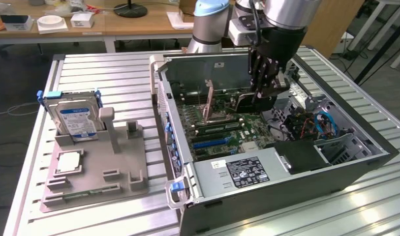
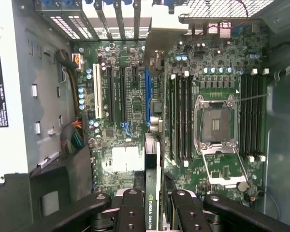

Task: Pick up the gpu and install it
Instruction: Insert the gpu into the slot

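Mid-install: releasing the gpu (image 2: 152,159) on edge in the tool (image 2: 156,207), inside the open computer case (image 1: 377,147) at upper centre of the exterior view, over the motherboard (image 2: 130,96) near the blue slot (image 2: 147,94); likely calls for squaring the card's edge to that slot before pressing down.

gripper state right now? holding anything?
gripper: jaws opening around the gpu, releasing it edge-on over the motherboard inside the open PC case.
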Robot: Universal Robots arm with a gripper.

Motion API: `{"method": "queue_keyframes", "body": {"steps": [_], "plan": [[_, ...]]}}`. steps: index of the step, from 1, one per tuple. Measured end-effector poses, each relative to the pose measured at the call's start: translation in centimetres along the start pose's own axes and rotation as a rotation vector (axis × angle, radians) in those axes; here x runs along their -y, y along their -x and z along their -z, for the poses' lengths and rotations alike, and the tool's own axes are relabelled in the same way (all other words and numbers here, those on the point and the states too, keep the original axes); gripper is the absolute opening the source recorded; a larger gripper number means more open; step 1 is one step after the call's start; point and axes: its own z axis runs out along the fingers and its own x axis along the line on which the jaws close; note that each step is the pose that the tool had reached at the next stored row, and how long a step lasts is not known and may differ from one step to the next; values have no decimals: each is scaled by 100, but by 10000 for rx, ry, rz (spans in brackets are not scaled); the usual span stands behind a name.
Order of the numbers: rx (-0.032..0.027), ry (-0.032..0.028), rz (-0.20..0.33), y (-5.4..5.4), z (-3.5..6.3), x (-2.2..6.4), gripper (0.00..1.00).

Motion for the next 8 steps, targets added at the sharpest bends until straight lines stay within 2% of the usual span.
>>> {"method": "queue_keyframes", "body": {"steps": [8], "plan": [[0,0,8,-9,-113,-83,26]]}}
